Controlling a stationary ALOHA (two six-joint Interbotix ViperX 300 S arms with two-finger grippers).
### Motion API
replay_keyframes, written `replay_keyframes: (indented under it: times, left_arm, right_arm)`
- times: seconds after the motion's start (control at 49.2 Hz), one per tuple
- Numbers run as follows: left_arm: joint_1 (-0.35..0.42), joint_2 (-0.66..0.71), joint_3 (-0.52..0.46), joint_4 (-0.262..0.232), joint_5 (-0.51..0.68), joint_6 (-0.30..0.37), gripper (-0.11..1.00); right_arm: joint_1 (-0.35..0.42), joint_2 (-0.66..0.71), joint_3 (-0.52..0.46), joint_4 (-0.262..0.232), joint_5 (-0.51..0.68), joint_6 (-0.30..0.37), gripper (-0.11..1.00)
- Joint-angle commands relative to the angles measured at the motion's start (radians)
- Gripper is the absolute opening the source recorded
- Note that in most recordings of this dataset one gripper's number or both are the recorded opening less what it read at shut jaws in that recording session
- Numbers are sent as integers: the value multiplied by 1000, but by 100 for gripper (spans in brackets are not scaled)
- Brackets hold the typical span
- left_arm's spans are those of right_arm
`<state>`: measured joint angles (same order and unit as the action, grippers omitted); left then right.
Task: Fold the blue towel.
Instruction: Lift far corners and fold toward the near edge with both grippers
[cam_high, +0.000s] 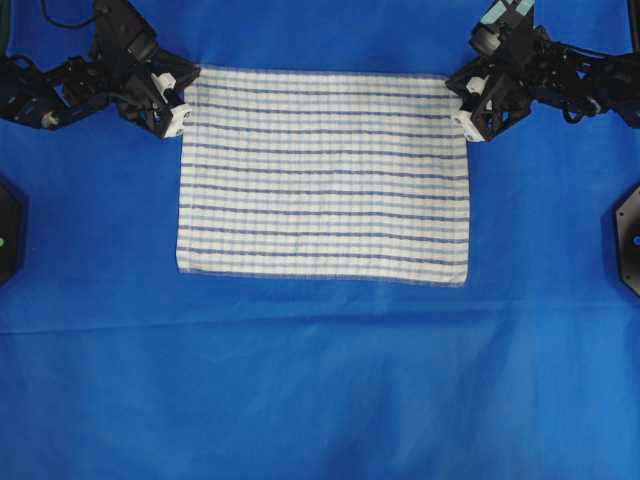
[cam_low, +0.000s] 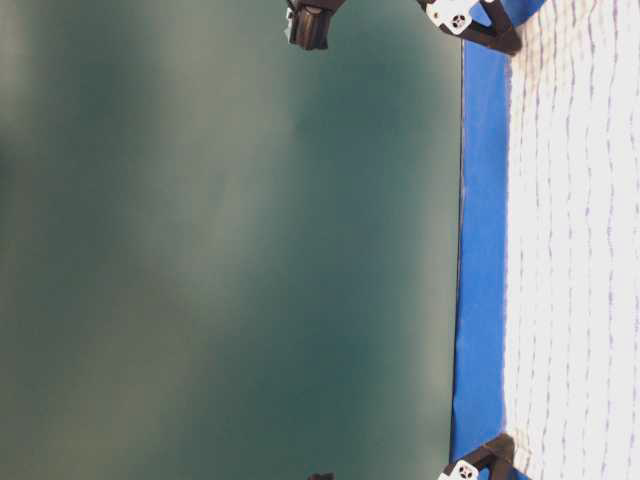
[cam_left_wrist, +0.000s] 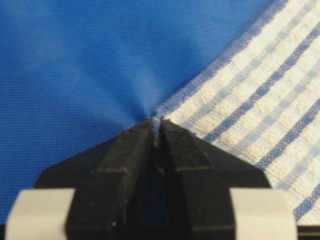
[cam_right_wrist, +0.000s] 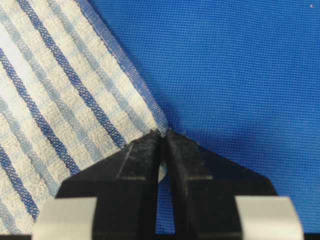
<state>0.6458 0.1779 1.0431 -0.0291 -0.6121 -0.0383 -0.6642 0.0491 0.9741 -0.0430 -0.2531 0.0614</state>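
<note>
Blue-striped white towel lay flat on the blue sheet, long axis left-right, left gripper and right gripper each pinched shut on a far corner, loose near edge opposite.

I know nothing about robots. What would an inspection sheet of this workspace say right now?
Surface: plain blue table covering, faintly creased.
Job's things: white woven towel with dark-blue and light-blue stripes, flat, unfolded.
Clutter: nothing seen.
Grippers: left gripper shut on the towel's far left corner; right gripper shut on its far right corner.
Cables: black cable behind the left arm.
Surroundings: black fixtures at both table edges; green backdrop.
</note>
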Motion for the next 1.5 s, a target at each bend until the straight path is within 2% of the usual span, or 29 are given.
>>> replay_keyframes:
  times: [0.0, 0.244, 0.508, 0.67, 0.853, 1.056, 1.239, 1.483]
  left_arm:
    - [-17, -29, 3, 3, 12, 0, 4]
    - [-55, -150, 8, 5, 21, 0, 4]
    - [-66, -210, 34, 5, 25, 0, 4]
    - [-98, -233, 46, 5, 46, 0, 4]
    - [-173, -344, 87, 5, 106, -2, 4]
    - [-314, -453, 123, 6, 184, -5, 4]
    - [-443, -471, 133, 3, 258, -28, 4]
    - [-623, -468, 137, 2, 279, -78, 4]
  right_arm:
    - [-2, -31, -5, 2, -5, 6, 6]
    - [3, -117, 14, 6, 0, 11, 6]
    - [18, -170, 29, 9, 26, 12, 6]
    - [61, -204, 40, 15, 41, 20, 6]
    - [172, -291, 77, 21, 120, 60, 6]
    - [324, -399, 133, 28, 167, 129, 6]
    - [456, -436, 169, 40, 190, 202, 6]
    - [603, -431, 170, 41, 235, 302, 6]
